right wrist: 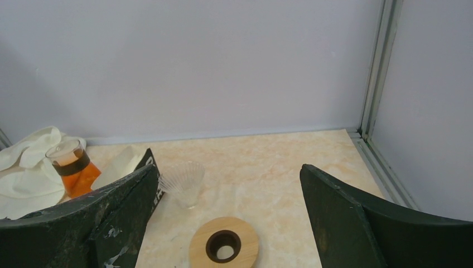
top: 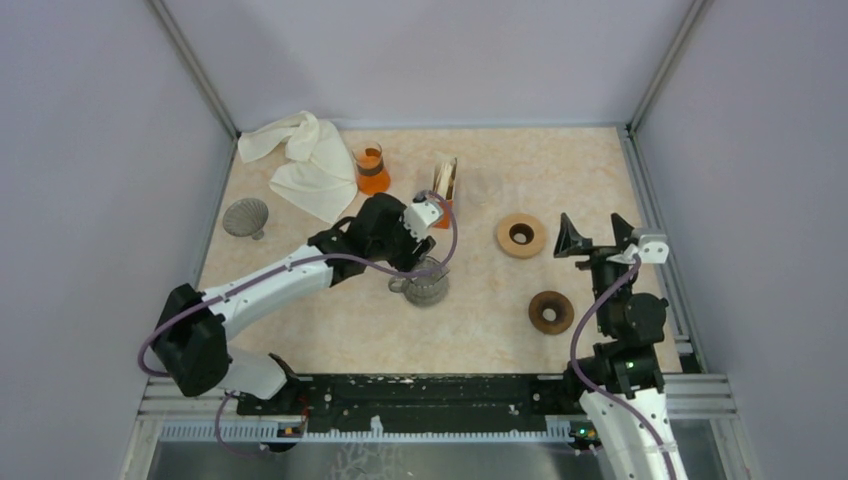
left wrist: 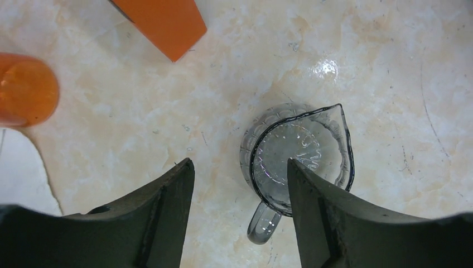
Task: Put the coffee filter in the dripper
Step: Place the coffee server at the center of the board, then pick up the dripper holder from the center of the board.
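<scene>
Dark fingers (left wrist: 162, 218) of the left gripper (left wrist: 240, 164) fill the bottom of the left wrist view, spread apart and pinching nothing. Beneath them a glass jug (left wrist: 304, 151) stands on the table (left wrist: 390, 84), its handle showing in the gap and its rim partly behind the right-hand finger.

In the top view, going from the left, a grey ribbed dripper (top: 246, 217) stands at the upper left. A white cloth (top: 305, 160) lies behind it, followed by an orange glass (top: 372, 170). At upper centre coffee filters (top: 446, 178) stand upright in an orange holder (left wrist: 167, 22), not in any dripper. Right of centre lie a pale wooden ring (top: 521, 235) and a darker ring (top: 551, 312). At the right, the right gripper (top: 594, 222) hovers with its fingers wide apart and empty.
</scene>
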